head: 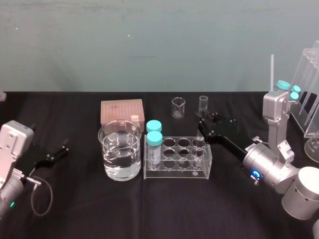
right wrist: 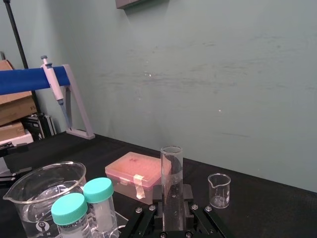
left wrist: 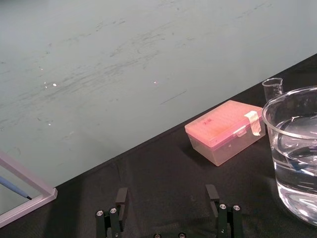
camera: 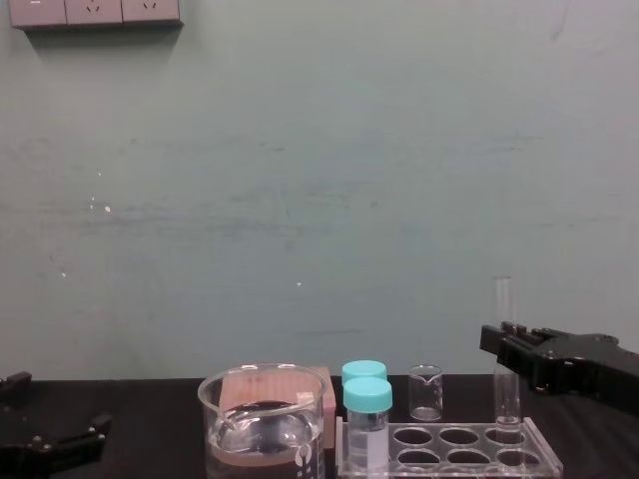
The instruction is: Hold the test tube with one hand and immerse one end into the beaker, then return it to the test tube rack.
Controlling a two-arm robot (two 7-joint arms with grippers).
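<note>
— Why is the right gripper (head: 202,128) reaching in over the rack (head: 174,172) like that?

— It's putting back the test tube (right wrist: 171,178). That stands upright in a hole at the right end of the rack, the end nearest that arm, so I'd guess that's why this arm takes it.

— Has it got hold of it?

— Looks so to me. The tube sits right between the two fingers, and they seem closed snug on the glass about halfway up, with the open top poking out above. The foot of the tube is down in its hole, though, so nothing is lifted now.

— And the beaker (head: 110,135)?

— Just left of the rack, part full of water. The two capped vials (head: 154,143) stand at the rack's left end, between tube and beaker. I reckon the tube is back in the rack now, and the gripper is about to let it go.

— The other arm?

— The left gripper (head: 57,153) lies at the far left of the table (head: 164,209), fingers spread, holding nothing
</note>
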